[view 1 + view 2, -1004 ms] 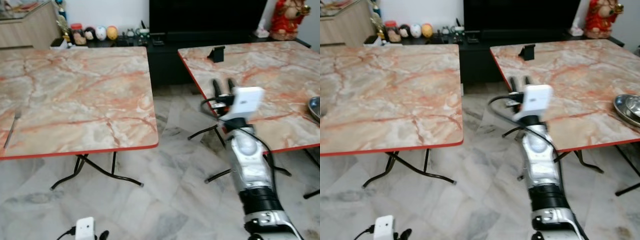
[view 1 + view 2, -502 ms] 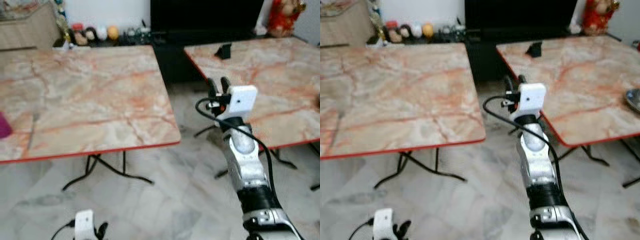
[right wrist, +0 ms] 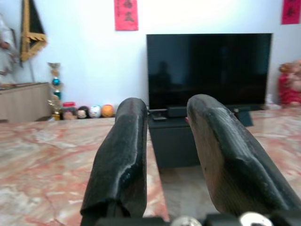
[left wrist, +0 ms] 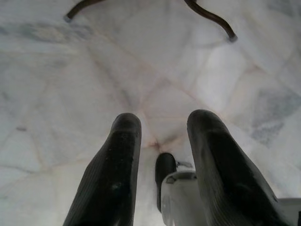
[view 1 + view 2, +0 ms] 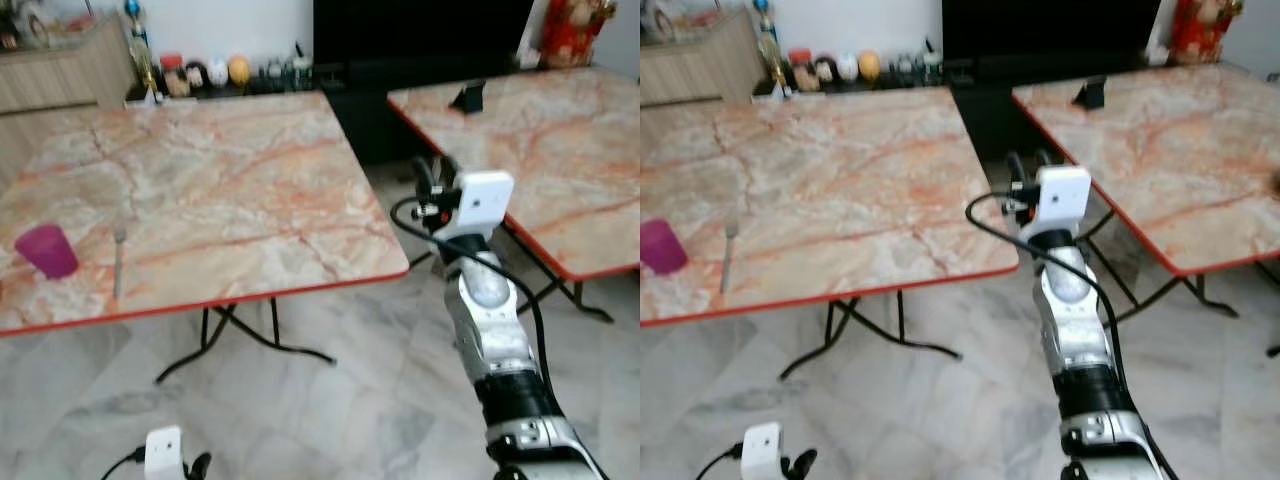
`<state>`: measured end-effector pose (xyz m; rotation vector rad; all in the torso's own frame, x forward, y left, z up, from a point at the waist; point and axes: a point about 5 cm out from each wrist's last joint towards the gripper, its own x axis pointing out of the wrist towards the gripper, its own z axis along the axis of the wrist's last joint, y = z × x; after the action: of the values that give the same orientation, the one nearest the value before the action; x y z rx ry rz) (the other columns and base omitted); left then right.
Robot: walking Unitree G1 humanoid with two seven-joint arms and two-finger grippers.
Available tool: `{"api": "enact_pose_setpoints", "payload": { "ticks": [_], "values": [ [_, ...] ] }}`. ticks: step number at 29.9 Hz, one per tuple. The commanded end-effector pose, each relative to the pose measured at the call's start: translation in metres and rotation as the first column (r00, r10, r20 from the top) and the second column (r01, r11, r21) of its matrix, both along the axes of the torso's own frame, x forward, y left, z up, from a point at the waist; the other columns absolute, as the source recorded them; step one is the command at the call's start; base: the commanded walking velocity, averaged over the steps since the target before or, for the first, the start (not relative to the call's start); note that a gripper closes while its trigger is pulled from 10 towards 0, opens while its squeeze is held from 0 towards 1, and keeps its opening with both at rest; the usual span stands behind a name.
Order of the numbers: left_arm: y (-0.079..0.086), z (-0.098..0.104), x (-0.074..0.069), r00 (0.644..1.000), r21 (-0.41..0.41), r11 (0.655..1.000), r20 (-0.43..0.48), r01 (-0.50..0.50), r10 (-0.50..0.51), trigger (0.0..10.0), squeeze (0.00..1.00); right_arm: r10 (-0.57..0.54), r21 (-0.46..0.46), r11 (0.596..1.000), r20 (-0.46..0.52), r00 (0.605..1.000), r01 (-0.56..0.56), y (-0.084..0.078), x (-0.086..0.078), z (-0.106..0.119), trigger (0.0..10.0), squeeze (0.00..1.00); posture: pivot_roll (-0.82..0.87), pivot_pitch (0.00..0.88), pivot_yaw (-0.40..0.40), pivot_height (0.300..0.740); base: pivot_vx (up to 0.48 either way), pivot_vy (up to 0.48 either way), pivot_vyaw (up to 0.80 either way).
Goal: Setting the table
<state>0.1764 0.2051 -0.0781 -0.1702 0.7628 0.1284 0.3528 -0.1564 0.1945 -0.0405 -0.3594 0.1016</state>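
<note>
Now purple cup (image 5: 46, 250), fork (image 5: 118, 262) visible; right pincer (image 5: 433, 177) unchanged, raised.

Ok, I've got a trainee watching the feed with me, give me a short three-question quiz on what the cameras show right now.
1. True or false: the purple cup lies tipped over on the left table.
2. Multiple choice: what lies just beside the cup on that table? A) a spoon B) a fork C) a knife
3. Fill in: the right gripper is raised over the ____ between the two tables, fingers apart and holding nothing.

Key
1. False: it stands upright near the table's front left edge.
2. B: a fork, apart from the cup, lying flat.
3. Gap: it hangs over the floor between the left table and the right table. The left gripper hangs low over the marble floor, open.
</note>
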Motion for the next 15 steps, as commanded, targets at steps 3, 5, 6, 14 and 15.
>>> {"api": "enact_pose_setpoints", "payload": {
  "ticks": [3,5,6,14,15],
  "values": [
    [0.0018,-0.0032,-0.0068,1.0,0.007,1.0,-0.028,0.007,-0.007,10.0,0.0,0.014,0.01,1.0,0.014,1.0,-0.014,0.0047,0.0007,0.0034,10.0,0.0,-0.07,0.0,0.025,0.74,0.0,0.301,0.0],
    [0.002,-0.0032,-0.0068,1.0,0.008,1.0,-0.028,0.007,-0.007,10.0,0.0,0.016,0.008,1.0,0.015,1.0,-0.017,0.0055,0.0006,0.0033,10.0,0.0,-0.07,0.0,0.025,0.74,0.0,0.302,0.0],
    [0.002,-0.0032,-0.0069,1.0,0.008,1.0,-0.028,0.007,-0.007,10.0,0.0,0.018,0.006,1.0,0.015,1.0,-0.018,0.0058,0.0005,0.0031,10.0,0.0,-0.07,0.0,0.025,0.74,0.0,0.304,0.0],
    [0.0027,-0.0032,-0.0072,1.0,0.01,1.0,-0.027,0.006,-0.006,10.0,0.0,0.027,-0.007,1.0,0.028,0.999,-0.027,0.0077,-0.0006,0.0045,10.0,0.0,-0.07,0.0,0.025,0.74,0.0,0.301,0.46],
    [0.0025,-0.0032,-0.0071,1.0,0.01,1.0,-0.027,0.006,-0.006,10.0,0.0,0.027,-0.007,1.0,0.027,0.999,-0.027,0.0079,-0.0007,0.0044,10.0,0.0,-0.07,0.0,0.025,0.74,0.0,0.304,0.7]
  ]
}}
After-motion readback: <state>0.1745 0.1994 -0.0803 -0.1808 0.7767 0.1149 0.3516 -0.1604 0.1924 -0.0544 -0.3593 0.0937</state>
